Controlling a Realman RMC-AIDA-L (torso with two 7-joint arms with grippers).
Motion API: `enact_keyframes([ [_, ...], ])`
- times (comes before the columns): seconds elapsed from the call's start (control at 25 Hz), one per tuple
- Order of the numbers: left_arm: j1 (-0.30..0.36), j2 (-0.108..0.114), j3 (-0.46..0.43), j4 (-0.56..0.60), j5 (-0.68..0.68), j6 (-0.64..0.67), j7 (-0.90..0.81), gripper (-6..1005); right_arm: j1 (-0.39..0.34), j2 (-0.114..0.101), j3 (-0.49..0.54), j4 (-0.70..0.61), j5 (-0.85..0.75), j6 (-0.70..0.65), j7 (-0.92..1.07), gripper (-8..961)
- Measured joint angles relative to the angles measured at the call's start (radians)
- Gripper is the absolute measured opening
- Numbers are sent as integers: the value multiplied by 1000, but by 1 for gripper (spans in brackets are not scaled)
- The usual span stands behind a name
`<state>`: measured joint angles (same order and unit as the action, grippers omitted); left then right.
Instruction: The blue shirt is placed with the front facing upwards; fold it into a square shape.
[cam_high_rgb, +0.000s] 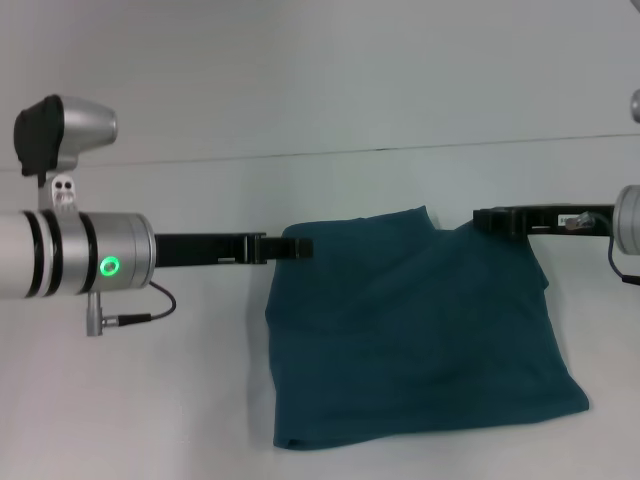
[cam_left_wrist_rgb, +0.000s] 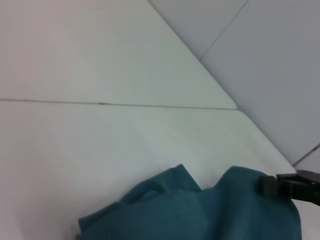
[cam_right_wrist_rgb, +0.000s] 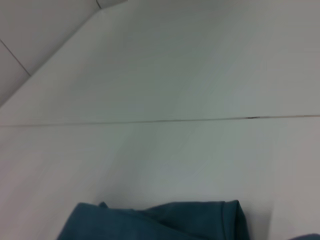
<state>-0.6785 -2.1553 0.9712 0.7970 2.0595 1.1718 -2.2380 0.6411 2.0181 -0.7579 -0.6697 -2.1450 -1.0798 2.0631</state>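
Note:
The blue shirt (cam_high_rgb: 420, 335) lies folded into a rough square in the middle of the white table, plain teal side up, with no lettering showing. My left gripper (cam_high_rgb: 298, 247) reaches in level from the left and is part open at the shirt's far left corner. From the right, my right gripper (cam_high_rgb: 488, 220) is closing on the far right corner. The far edge bunches up between them, with a peak and a dip. In the left wrist view the shirt (cam_left_wrist_rgb: 200, 215) shows its rumpled far edge, with the right gripper (cam_left_wrist_rgb: 274, 184) at its corner. The right wrist view shows only the shirt's edge (cam_right_wrist_rgb: 160, 222).
A thin seam (cam_high_rgb: 350, 152) crosses the white table beyond the shirt. The table's far corner (cam_left_wrist_rgb: 235, 107) meets grey floor tiles (cam_left_wrist_rgb: 270, 65). A black cable (cam_high_rgb: 150, 310) hangs from my left forearm.

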Motion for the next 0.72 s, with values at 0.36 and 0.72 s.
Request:
enact_keyframes([
  [0.36,18,-2,0,-6,-26,-5,14,613,52,23,-63,66,-128,148,6,-1],
  [0.72,19,-6,0,-18,-36,-12,19,615,75,61,-140,89,-179,301,8,-1],
])
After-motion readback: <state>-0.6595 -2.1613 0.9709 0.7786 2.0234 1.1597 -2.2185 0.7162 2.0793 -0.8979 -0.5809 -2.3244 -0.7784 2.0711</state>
